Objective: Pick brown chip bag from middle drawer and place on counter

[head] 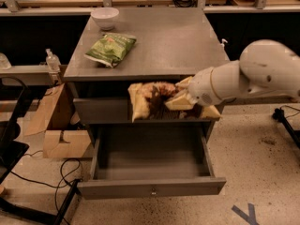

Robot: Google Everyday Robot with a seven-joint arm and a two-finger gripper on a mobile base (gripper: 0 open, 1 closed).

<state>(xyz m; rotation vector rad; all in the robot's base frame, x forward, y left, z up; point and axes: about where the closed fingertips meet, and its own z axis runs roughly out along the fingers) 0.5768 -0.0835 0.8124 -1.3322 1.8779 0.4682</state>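
End effector (182,100) grips one brown chip bag (149,102) — above middle drawer (151,187) (one green bag (111,49) behind).

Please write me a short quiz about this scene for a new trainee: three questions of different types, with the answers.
1. True or false: the brown chip bag lies on the counter.
2. Where is the gripper? A) above the open drawer, below the counter edge, shut on the chip bag; B) deep inside that drawer; C) resting flat on the counter.
3. Fill in: on the counter, behind the green bag, stands a white ____.
Key: 1 false, the gripper holds it in the air. 2 A. 3 bowl.
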